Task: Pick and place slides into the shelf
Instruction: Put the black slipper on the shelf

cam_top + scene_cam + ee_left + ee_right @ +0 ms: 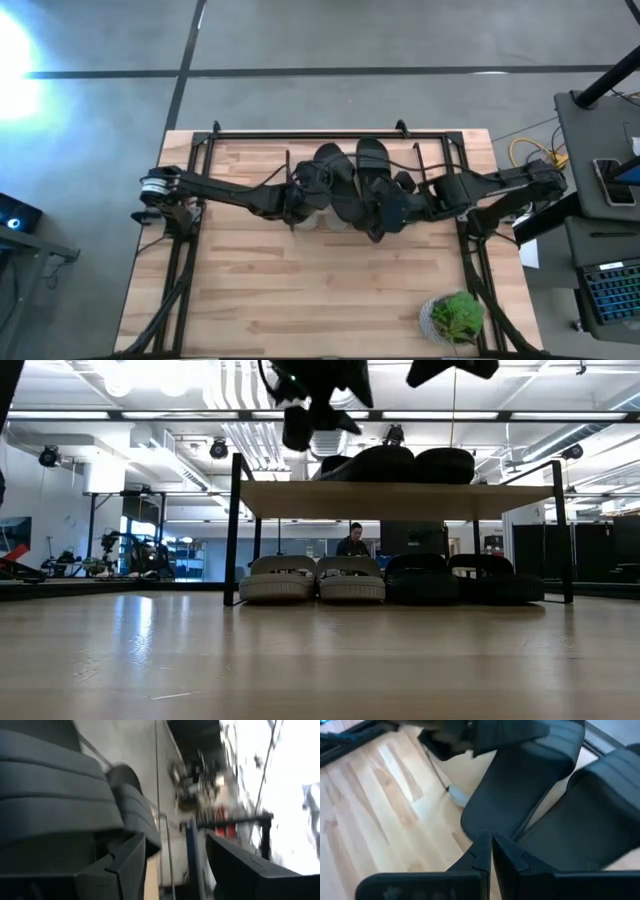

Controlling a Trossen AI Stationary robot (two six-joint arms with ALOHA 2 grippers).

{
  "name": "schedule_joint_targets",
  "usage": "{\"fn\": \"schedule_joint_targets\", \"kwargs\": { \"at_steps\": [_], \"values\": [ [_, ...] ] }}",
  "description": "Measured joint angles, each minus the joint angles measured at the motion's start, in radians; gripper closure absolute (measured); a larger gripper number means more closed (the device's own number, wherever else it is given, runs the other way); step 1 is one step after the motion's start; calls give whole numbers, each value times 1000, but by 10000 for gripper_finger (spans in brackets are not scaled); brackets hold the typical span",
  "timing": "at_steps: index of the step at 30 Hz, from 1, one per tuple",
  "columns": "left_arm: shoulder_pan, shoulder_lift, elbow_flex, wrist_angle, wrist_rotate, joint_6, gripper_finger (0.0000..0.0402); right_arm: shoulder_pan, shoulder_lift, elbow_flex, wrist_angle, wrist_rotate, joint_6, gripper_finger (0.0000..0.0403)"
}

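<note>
The shelf [400, 500] stands at the table's far middle. Two black slides [335, 170] [372, 165] lie side by side on its top board, seen also in the low view [400, 463]. Under the board, two light grey slides [315, 578] and two black slides [460, 578] rest on the tabletop. My left gripper [175, 862] hovers open at the shelf, one black slide [60, 795] beside a finger, nothing between the fingers. My right gripper [490, 851] is shut above the near ends of the top slides [520, 785].
A potted green plant [455, 315] stands near the table's near right corner. Black arm mounts [180, 250] run along both table sides. Bare wood tabletop [320, 290] lies between the shelf and the near edge. A person [352, 542] sits in the room behind.
</note>
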Motion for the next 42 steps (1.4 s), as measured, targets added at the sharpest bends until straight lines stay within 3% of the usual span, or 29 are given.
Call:
{"fn": "schedule_joint_targets", "kwargs": {
  "at_steps": [6, 8, 11, 14, 16, 20, 27, 29, 34, 37, 42],
  "values": [
    [-22, -61, 0, -106, 144, 136, 207, -67, -13, 0, 67, -56, -58, 394],
    [-41, -89, 0, -214, 116, 104, 207, -83, -22, 0, 70, -76, -67, 394],
    [-73, -141, 0, -480, 20, -59, 207, -86, -33, 0, 64, -75, -70, 394],
    [-83, -184, -1, -689, 8, -135, 207, -84, -52, 0, 61, -72, -78, 394],
    [-77, -203, -1, -694, 53, -18, 209, -84, -60, 0, 59, -58, -85, 394],
    [-25, -219, 17, -637, 236, 328, 240, -91, -67, 0, 58, -42, -102, 394],
    [75, -257, 38, -682, 623, 870, 381, -91, -82, 0, 7, -43, -97, 394],
    [97, -259, 35, -700, 697, 1030, 391, -91, -86, 0, -7, -44, -96, 394],
    [122, -249, 34, -814, 712, 1226, 396, -91, -101, 0, -29, -43, -93, 394],
    [130, -231, 34, -863, 657, 1317, 400, -91, -116, 0, -43, -42, -93, 394],
    [168, -211, 36, -855, 630, 1383, 401, -91, -129, 0, -48, -41, -93, 394]
  ]
}}
